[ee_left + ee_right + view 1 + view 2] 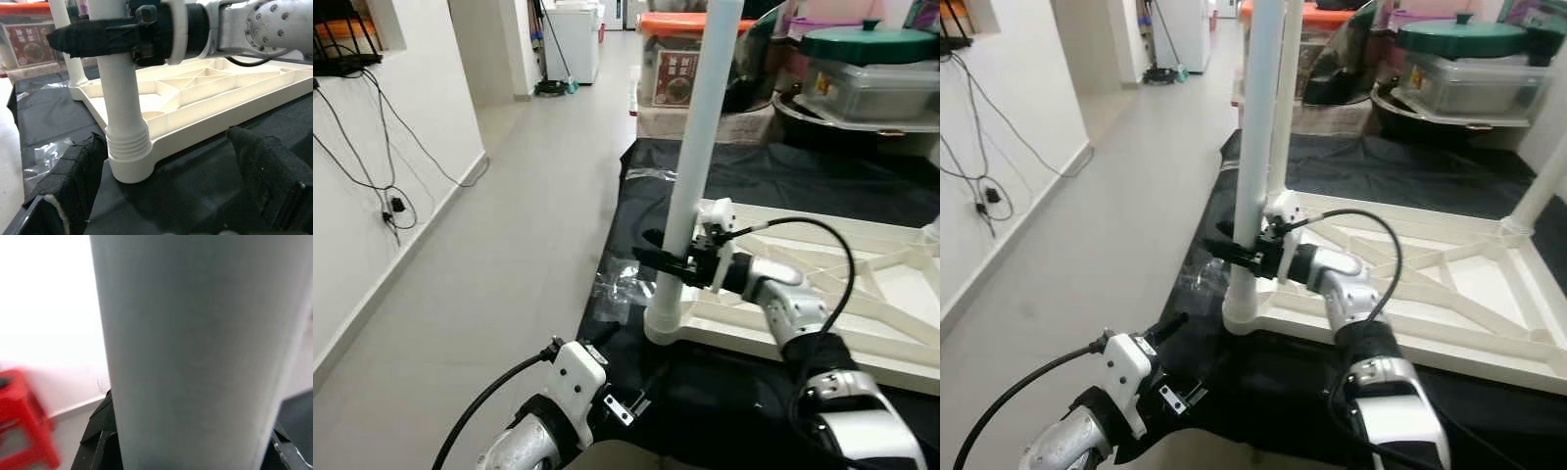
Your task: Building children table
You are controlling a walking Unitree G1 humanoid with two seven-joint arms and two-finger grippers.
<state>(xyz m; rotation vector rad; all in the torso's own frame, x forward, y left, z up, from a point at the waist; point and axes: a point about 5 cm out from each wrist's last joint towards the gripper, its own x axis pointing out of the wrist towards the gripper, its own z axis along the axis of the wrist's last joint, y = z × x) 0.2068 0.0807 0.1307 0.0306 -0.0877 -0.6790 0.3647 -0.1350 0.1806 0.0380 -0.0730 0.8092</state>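
Nearest us, our left gripper hangs low before the corner socket, fingers spread wide and empty. Just above that socket, our right gripper is clamped round the white table leg, which stands upright, its long axis vertical, seated in the upturned tabletop on the black sheet. We judge the right arm is the one placed to press or twist it home.

1. A lived-in home hallway is showing: pale floor tiles are running past a white wall with dangling cables.
2. Lidded storage boxes are crowding the far end, beyond the right pincer.
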